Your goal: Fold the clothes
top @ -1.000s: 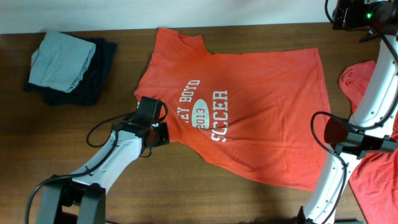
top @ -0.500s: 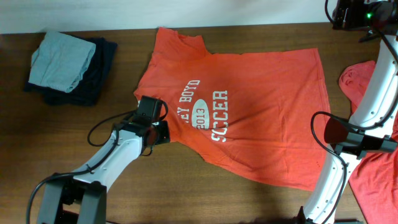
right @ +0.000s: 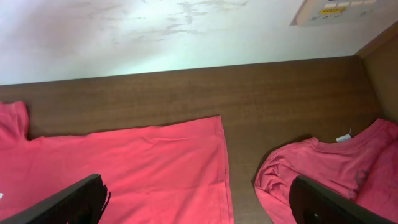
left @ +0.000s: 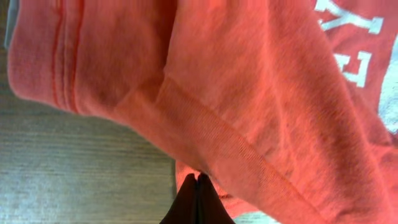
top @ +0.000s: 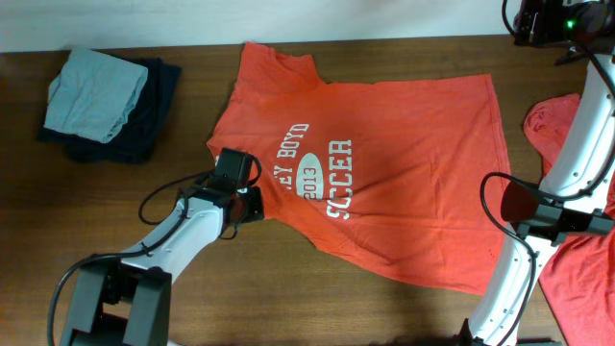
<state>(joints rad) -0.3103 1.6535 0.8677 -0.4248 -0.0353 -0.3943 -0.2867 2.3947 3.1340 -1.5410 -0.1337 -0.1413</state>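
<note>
Up close, the left wrist camera shows the left gripper (left: 198, 186) squeezed tight on the sleeve edge of the printed T-shirt (left: 249, 93). From above, the arm hides that pinch. The right gripper (right: 196, 183) is spread wide high above the table and holds nothing. Its camera shows a small white label (right: 342, 136) on the second T-shirt (right: 323, 174), bunched up nearby. The top view shows the printed shirt flat on the table (top: 288, 288). Far left, a grey-green garment (top: 94, 91) lies on a navy garment (top: 149, 125).
</note>
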